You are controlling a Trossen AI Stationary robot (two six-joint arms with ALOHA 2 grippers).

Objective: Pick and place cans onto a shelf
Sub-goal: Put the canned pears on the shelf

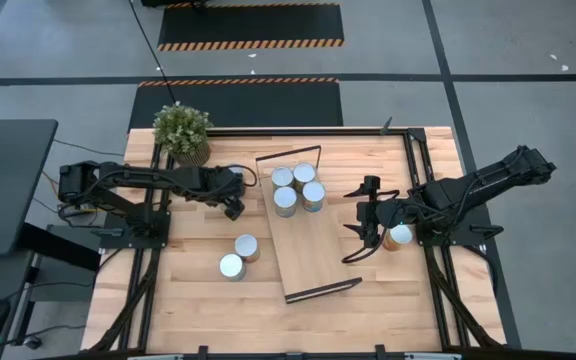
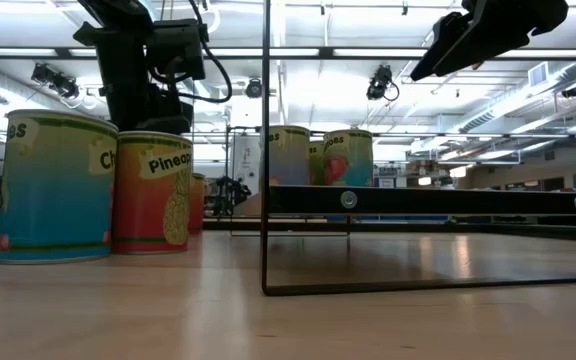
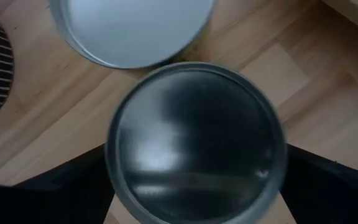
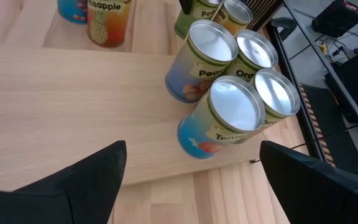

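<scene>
Four cans (image 1: pixel 298 187) stand upright in a cluster on the far half of the light-wood shelf (image 1: pixel 308 250), which lies slanted mid-table with a black wire frame at each short end. They also show in the right wrist view (image 4: pixel 235 106). My left gripper (image 1: pixel 234 200) is left of the shelf and open around a can (image 3: pixel 194 143). Another can (image 3: pixel 132 28) stands just beyond that can. Two cans (image 1: pixel 239 256) stand on the table nearer the front. My right gripper (image 1: pixel 361 222) hangs open and empty over the shelf's right edge. My left gripper has the can between its two fingers, one on each side of the round wall just under the rim (image 3: pixel 112 186). The fingers come from above, pointing down. The silvery top faces up and level. Whether the can's base is on the table, I cannot tell.
A potted green plant (image 1: pixel 182 132) stands at the table's far left corner, close behind my left arm. One more can (image 1: pixel 400 236) stands on the table right of the shelf, under my right arm. The shelf's near half (image 1: pixel 313 265) is bare wood.
</scene>
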